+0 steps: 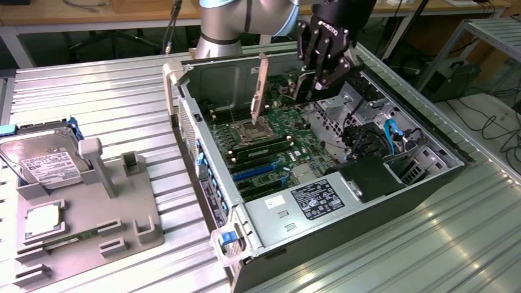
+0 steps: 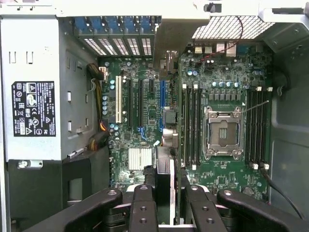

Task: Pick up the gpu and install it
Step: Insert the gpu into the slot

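Gripper at upper centre of the exterior view, fingers tight on upright graphics card over open computer case.

the exterior camera sits high and off to one side, looking down at an angle across the metal table at the open computer case. the wrist camera looks straight down into the case from close by, past the gripper clamped on the card. both views share the motherboard and the power supply.
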Motion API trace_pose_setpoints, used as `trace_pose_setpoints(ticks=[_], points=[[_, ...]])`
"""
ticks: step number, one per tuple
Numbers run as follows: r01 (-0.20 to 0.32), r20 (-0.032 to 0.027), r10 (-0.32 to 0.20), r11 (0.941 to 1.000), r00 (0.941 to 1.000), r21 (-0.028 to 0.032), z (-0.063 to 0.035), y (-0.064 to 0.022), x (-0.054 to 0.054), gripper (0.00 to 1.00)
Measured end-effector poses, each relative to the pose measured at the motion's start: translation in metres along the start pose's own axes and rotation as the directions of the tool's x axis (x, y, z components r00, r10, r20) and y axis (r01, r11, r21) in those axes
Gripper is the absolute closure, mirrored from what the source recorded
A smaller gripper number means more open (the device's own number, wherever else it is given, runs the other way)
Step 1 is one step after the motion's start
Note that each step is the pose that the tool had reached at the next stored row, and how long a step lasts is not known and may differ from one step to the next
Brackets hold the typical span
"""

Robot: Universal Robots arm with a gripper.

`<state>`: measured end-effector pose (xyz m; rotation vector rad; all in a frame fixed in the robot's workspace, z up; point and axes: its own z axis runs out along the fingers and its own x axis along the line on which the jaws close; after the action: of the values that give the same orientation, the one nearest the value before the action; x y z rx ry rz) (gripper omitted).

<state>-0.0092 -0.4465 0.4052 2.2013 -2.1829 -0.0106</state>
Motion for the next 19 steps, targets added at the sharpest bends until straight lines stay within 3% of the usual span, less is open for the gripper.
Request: trace_pose_setpoints(ticks=[8, 19], points=[[0.0, -0.0003, 0.0, 1.0, 1.0, 0.0001, 0.0057, -0.0002, -0.009, 0.72], [0.0, -0.0003, 0.0, 1.0, 1.0, -0.0001, 0.0157, 0.0035, -0.01, 0.72]])
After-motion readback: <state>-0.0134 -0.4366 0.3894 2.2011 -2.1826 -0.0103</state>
